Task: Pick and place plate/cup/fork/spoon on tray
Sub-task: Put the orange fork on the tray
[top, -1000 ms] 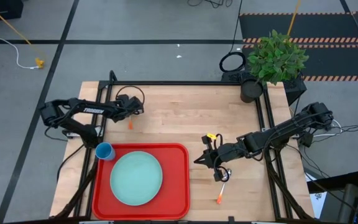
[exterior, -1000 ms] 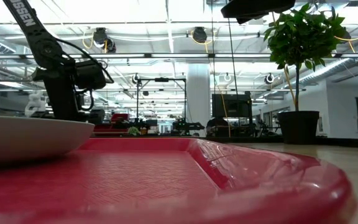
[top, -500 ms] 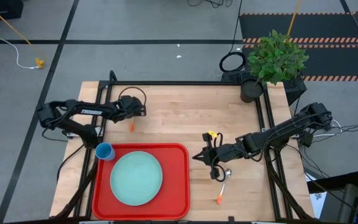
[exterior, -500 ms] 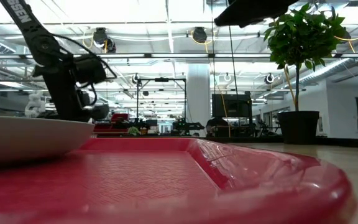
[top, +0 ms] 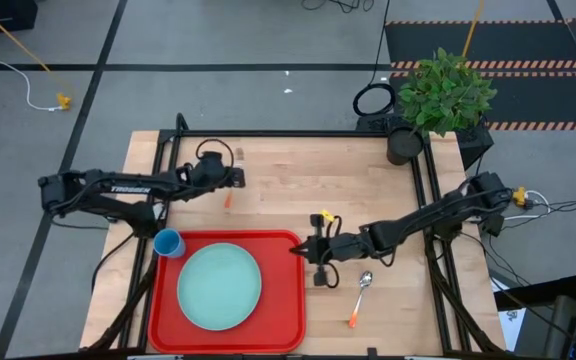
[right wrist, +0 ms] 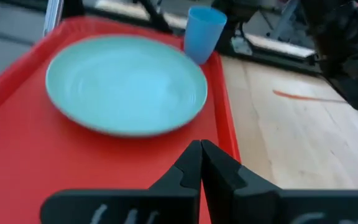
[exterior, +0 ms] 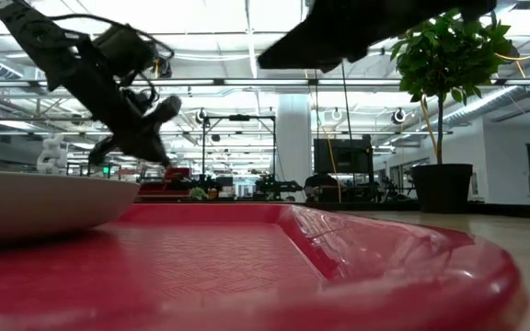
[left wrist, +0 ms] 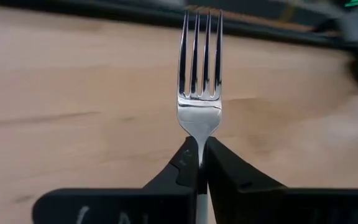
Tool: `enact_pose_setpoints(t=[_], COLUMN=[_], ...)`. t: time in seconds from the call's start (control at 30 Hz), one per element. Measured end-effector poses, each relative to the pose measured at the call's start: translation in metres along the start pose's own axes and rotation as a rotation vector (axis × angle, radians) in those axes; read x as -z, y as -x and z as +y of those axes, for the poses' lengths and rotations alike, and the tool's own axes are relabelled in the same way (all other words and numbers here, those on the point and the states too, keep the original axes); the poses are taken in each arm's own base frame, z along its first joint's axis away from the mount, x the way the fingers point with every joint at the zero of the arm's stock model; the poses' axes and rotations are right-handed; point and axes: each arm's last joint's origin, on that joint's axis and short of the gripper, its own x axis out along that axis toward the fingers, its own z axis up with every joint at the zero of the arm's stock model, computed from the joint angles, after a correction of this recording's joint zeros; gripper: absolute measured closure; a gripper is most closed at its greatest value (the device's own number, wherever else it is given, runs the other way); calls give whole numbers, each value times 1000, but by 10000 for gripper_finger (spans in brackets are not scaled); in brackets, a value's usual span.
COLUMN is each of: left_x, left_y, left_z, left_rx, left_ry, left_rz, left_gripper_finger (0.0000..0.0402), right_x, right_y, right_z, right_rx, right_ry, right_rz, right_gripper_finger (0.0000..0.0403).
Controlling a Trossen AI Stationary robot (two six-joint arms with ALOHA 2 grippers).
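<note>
The left gripper (top: 230, 182) reaches flat across the table, pinching the fork (left wrist: 199, 81), tines straight ahead. The right gripper (top: 298, 250), closed and empty, hovers at the tray (top: 293, 300) rim.

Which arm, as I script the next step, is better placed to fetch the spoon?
Right. The right pincer, shut and empty, is near the spoon; the left pincer is farther off, shut on the fork.

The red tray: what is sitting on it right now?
On the tray lie the teal plate and the blue cup at its corner. Anything under the plate is hidden. The spoon lies outside.
</note>
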Motion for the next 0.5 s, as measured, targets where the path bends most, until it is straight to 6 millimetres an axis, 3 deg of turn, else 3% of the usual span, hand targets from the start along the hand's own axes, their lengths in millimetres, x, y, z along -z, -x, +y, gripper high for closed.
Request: enact_pose_setpoints(t=[0.27, 0.5], left_x=[10, 28], left_y=[21, 38], left_z=[-46, -65], left_rx=[369, 466], left_ry=[-43, -66], left_rz=[-78, -109], left_gripper_finger=[390, 384], right_x=[21, 34], right_y=[-39, -56], right_z=[1, -13], right_rx=[-112, -73], right_ry=[-95, -220], right_rz=[-116, -144], right_gripper_finger=[399, 349])
